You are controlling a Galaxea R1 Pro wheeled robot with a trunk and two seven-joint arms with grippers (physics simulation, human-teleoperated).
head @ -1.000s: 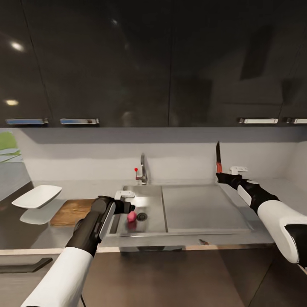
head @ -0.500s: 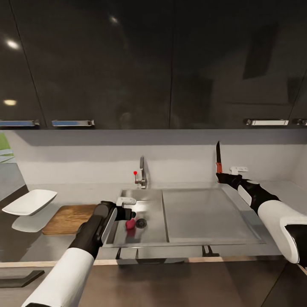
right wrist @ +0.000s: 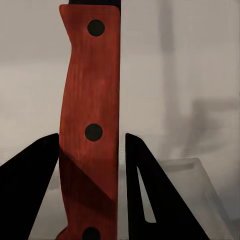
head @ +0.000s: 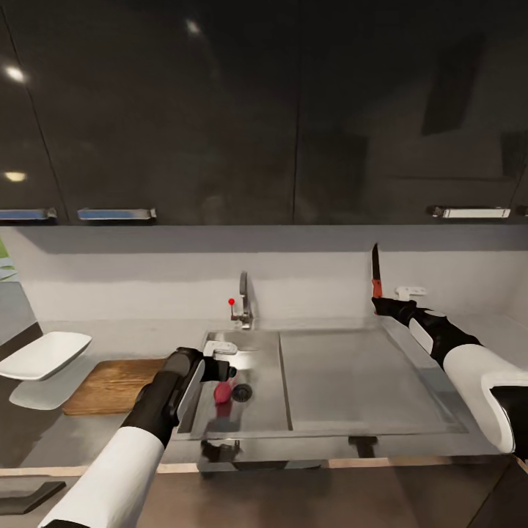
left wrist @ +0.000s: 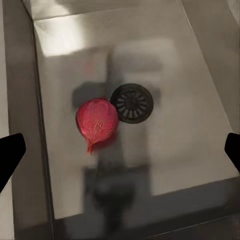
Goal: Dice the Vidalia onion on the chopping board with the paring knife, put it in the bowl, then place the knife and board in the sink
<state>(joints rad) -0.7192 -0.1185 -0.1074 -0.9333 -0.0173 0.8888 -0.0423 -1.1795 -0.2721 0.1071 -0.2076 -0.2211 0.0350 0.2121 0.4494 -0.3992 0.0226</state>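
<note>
The onion (left wrist: 97, 120) lies in the sink (head: 264, 345) beside the drain (left wrist: 132, 103). The left gripper (left wrist: 120, 150) hangs over it, jaws wide open and empty. The right gripper (right wrist: 92, 150) squeezes the knife (head: 375, 275) handle, blade pointing up.

Glossy dark upper cabinets (head: 220, 110) with silver bar handles (head: 116, 214) span the far wall. Below them runs a pale grey backsplash (head: 147, 271).
</note>
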